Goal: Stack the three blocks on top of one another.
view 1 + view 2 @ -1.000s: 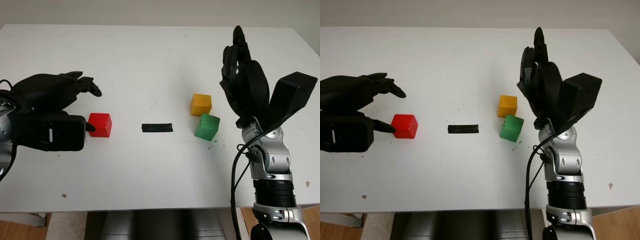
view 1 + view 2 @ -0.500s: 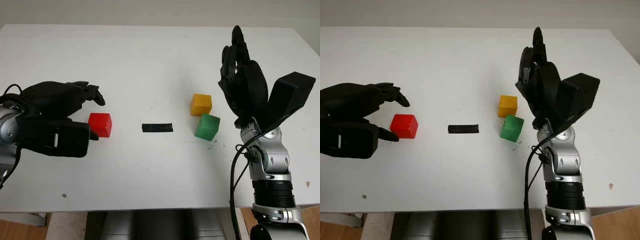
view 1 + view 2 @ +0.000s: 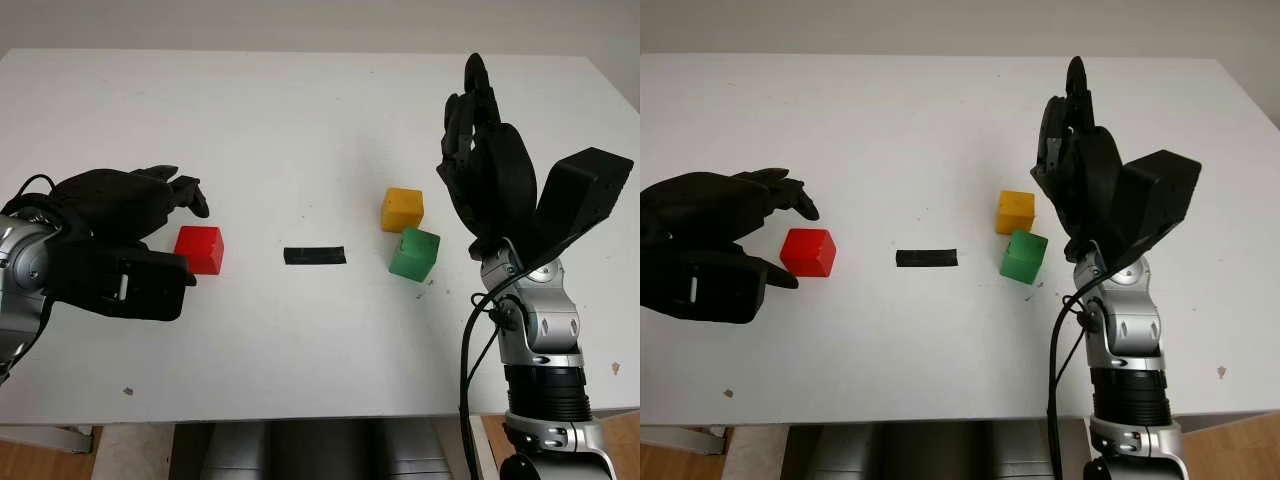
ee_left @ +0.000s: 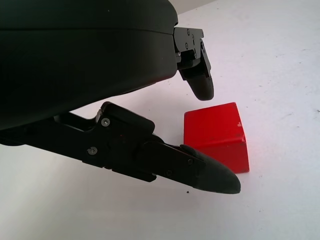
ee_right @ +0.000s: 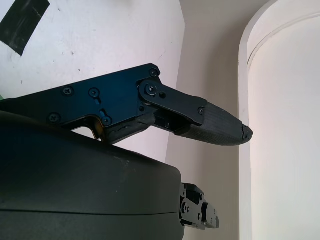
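Red block (image 3: pixel 200 249): sits flat on the white counter (image 3: pixel 300 130) at the left side, well apart from the other two blocks. Nothing is stacked on it.

Left hand (image 3: pixel 120 235): low over the counter at the left, open above and just left of the red block. One finger (image 4: pixel 200 82) reaches toward the far side of the block, and the thumb (image 4: pixel 210 175) points toward its near side. In the left wrist view both fingertips stand close to the block, the upper one just clear of it and the lower one overlapping its near edge in view, so the hand is wide near the block, not gripping it.

Yellow block (image 3: pixel 402 209): on the counter right of centre, the farther of the right-hand pair, sitting flat.

Green block (image 3: pixel 415 253): just near and slightly right of the yellow block, turned a little on the counter. Whether the two touch at a corner I cannot tell.

Black tape strip (image 3: pixel 314 255): lies flat near the counter's centre, between the red block and the green block.

Right hand (image 3: pixel 490 180): raised above the counter at the right, just right of the yellow and green blocks, fingers pointing up and away toward the far edge. It is wide and holds nothing; the right wrist view shows its fingers (image 5: pixel 210 120) extended against the wall beyond.
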Motion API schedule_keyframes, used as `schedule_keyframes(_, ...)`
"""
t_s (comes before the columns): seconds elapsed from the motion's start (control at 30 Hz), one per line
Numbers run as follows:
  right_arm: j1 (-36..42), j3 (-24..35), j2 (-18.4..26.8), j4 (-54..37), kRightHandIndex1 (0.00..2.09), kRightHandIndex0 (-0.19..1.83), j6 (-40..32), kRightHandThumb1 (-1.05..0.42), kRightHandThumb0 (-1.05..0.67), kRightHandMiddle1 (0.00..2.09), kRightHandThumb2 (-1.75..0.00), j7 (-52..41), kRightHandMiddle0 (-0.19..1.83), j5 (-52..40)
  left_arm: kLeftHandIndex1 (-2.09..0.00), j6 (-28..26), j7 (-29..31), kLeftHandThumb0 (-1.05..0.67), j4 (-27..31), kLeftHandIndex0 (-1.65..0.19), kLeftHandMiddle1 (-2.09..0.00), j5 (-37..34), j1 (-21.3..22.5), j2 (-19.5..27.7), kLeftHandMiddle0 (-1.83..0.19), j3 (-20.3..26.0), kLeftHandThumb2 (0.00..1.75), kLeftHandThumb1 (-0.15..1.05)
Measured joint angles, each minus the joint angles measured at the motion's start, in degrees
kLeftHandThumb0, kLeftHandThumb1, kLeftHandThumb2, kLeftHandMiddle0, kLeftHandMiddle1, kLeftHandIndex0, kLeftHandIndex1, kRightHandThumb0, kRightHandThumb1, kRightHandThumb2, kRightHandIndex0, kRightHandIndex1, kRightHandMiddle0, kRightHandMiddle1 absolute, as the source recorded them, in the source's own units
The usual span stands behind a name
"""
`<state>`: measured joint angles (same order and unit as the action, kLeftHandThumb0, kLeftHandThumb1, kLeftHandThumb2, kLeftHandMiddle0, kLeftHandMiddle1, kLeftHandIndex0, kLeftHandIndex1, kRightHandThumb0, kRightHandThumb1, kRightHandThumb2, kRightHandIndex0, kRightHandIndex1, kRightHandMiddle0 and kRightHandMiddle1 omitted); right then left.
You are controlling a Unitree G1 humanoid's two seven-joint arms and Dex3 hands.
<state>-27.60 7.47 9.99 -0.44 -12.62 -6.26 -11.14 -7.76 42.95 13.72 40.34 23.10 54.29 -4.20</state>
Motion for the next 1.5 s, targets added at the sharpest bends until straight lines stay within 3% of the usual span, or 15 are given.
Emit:
schedule_keyframes(0.37, 0.2, 0.0, -0.2, -0.1, 0.00, -0.19, 0.0, -1.05, -0.67, 0.00, -0.79, 0.0, -0.19, -0.2, -1.10, 2.2, -4.8, -0.64, -2.5, 0.08, -0.06, 0.4, 0.0, -0.6, 0.03, -0.4, 0.05, 1.01)
schedule_keyframes(0.6, 0.4, 0.1, -0.2, -1.0, 0.00, -0.19, -0.4, -1.05, -0.67, 0.00, -0.79, -0.4, -0.19, -0.4, -1.45, 3.3, -6.9, -0.62, -3.4, 0.18, -0.06, 0.3, -0.3, -1.4, 0.02, -0.5, 0.05, 1.00)
schedule_keyframes(1.17, 0.5, 0.2, -0.1, -2.2, 0.00, -0.19, -1.3, -1.05, -0.68, 0.00, -0.79, -0.7, -0.19, -0.4, -1.19, 3.7, -7.0, -0.64, -4.5, 0.05, -0.06, 1.8, -0.4, -1.7, 0.00, -2.1, 0.05, 0.99)
schedule_keyframes(1.37, 0.6, 0.4, 0.0, -2.2, 0.00, -0.19, -1.3, -1.05, -0.68, 0.00, -0.78, -0.7, -0.19, -0.2, -0.98, 3.6, -6.8, -0.64, -5.3, -0.01, -0.06, 2.9, -0.4, -1.8, -0.01, -3.5, 0.05, 1.00)
schedule_keyframes(1.5, 0.6, 0.6, 0.1, -2.2, 0.00, -0.19, -1.3, -1.05, -0.69, 0.00, -0.78, -1.0, -0.19, -0.3, -1.04, 3.9, -7.0, -0.60, -6.2, -0.04, -0.06, 3.1, -0.4, -2.0, -0.03, -3.8, 0.07, 1.03)
